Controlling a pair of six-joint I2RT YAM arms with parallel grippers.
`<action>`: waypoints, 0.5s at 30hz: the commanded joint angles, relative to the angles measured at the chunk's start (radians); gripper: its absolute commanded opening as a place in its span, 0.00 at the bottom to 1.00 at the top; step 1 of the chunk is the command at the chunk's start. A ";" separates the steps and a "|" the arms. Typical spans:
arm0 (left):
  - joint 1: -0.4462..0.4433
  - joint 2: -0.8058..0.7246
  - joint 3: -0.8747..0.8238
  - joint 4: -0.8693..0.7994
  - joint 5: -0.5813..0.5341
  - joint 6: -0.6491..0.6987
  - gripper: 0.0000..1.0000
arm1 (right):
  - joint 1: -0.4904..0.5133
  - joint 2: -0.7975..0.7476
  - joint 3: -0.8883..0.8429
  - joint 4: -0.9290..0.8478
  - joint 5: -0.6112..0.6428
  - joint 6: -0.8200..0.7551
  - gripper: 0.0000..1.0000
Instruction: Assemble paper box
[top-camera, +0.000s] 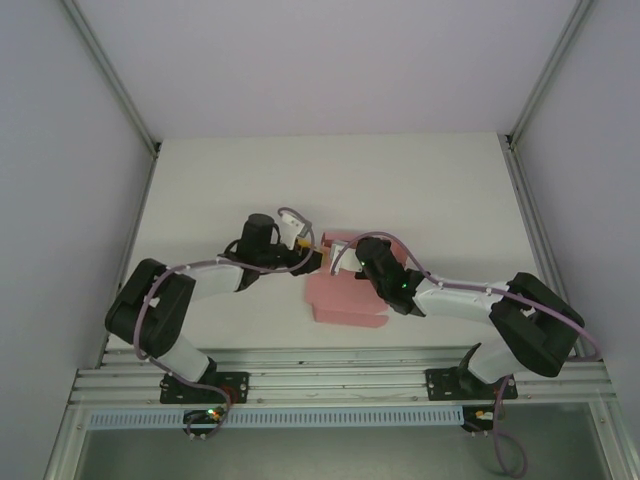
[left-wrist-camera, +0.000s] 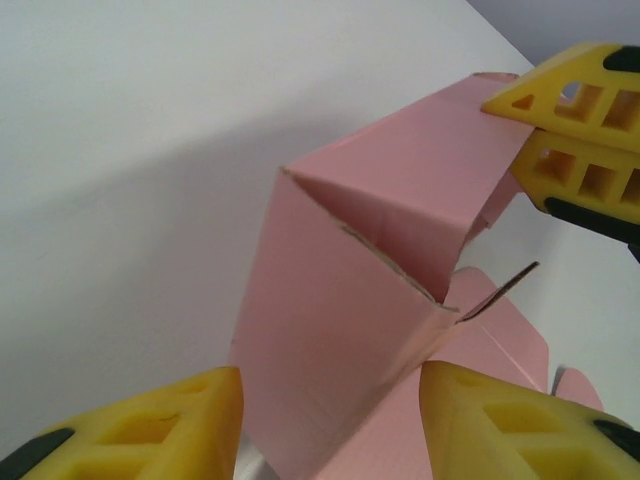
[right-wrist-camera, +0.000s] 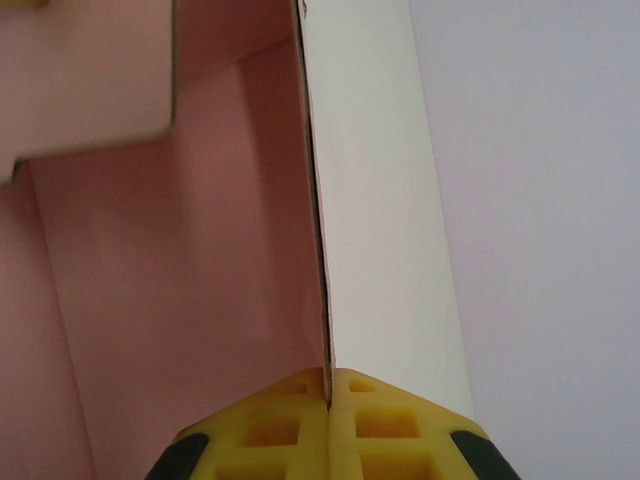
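Note:
The paper box (top-camera: 345, 300) is pink card, partly folded, lying mid-table between the two arms. In the left wrist view its upright walls (left-wrist-camera: 340, 300) meet at a raised corner, with flat flaps beyond. My left gripper (left-wrist-camera: 330, 430) stands open, its yellow fingers (left-wrist-camera: 150, 430) on either side of the near wall; the right one touches the card. My right gripper (right-wrist-camera: 327, 378) is shut on the top edge of a standing wall (right-wrist-camera: 200, 250). From the left wrist, the right gripper (left-wrist-camera: 505, 125) pinches the far flap. In the top view, left gripper (top-camera: 318, 260) and right gripper (top-camera: 342, 262) meet at the box's left side.
The white table (top-camera: 400, 190) stretches wide behind and beside the box. Aluminium rails (top-camera: 340, 375) run along the near edge by the arm bases. Enclosure walls and posts (top-camera: 110, 75) bound the left and right sides.

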 joint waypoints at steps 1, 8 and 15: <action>-0.015 0.026 0.027 0.022 -0.067 0.013 0.48 | 0.031 -0.013 -0.003 0.001 0.018 0.017 0.00; -0.075 0.032 0.014 0.037 -0.308 0.041 0.45 | 0.069 -0.008 -0.003 -0.046 0.054 0.057 0.00; -0.121 0.051 -0.024 0.144 -0.355 0.053 0.46 | 0.089 0.022 -0.004 -0.078 0.089 0.101 0.00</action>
